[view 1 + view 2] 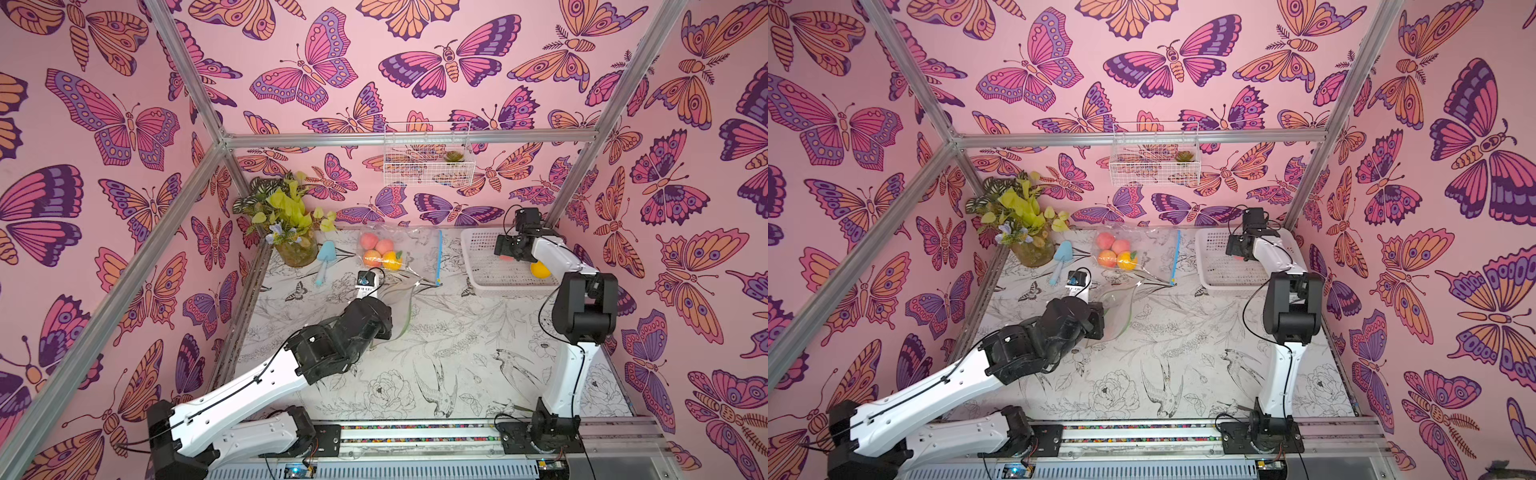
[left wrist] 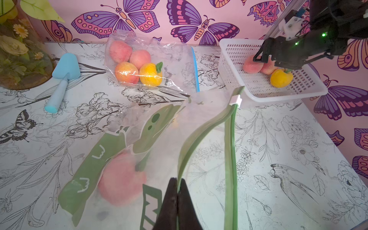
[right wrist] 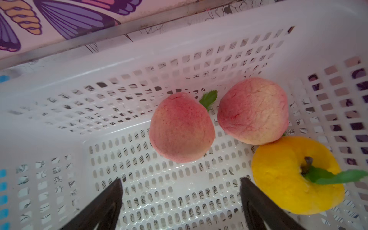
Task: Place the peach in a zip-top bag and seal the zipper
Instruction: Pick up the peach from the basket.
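A pink, softly blushed peach [image 2: 121,179] lay blurred inside a clear zip-top bag [image 2: 199,123] printed with green shapes, its green zipper mouth gaping. In both top views the bag sat near the frame's centre on the tabletop [image 1: 457,357]. The left hand [image 2: 177,186], pressed together, pinched the bag's rim. The right hand [image 3: 181,191], spread wide, hovered inside a white basket [image 3: 139,65] near a second peach [image 3: 181,127].

Robot test cell: aluminium frame [image 1: 374,139], butterfly backdrop [image 1: 332,62]
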Robot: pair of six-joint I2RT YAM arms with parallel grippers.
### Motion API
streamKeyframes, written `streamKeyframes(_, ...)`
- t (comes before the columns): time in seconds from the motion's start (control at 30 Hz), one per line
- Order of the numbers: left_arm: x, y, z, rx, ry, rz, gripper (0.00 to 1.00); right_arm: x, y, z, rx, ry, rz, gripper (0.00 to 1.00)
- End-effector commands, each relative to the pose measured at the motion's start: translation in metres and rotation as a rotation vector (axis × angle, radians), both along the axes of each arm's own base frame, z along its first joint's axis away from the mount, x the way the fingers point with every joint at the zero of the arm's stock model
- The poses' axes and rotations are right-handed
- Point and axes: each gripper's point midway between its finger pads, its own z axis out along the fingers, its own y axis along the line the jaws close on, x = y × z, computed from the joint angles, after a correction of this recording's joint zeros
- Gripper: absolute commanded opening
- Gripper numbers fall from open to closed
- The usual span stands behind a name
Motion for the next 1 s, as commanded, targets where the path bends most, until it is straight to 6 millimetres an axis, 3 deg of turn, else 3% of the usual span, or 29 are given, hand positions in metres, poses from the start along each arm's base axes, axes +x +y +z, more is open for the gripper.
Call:
streamKeyframes(0.0, 0.003, -0.002, -0.002, 0.009, -0.006, -0.003, 0.0, 0.003, -0.011, -0.009, -0.031, 0.064, -0.005, 0.93)
streamKeyframes(0.3, 0.005, -0.005, 0.0, 0.016, -0.013, -0.006, 0.0, 0.032, -0.018, -0.03, -0.01, 0.093, -0.014, 0.93)
streamKeyframes(0.57, 0.008, -0.007, 0.002, 0.017, -0.016, -0.005, 0.0, 0.042, -0.018, -0.047, 0.026, 0.122, -0.019, 0.88)
streamKeyframes(0.83, 0.01, -0.011, 0.002, 0.021, -0.015, -0.009, 0.0, 0.043, -0.011, -0.032, 0.066, 0.072, -0.006, 0.65)
streamKeyframes(0.97, 0.01, -0.01, 0.002, 0.019, -0.015, -0.009, 0.0, 0.036, -0.009, -0.017, 0.082, 0.023, -0.01, 0.62)
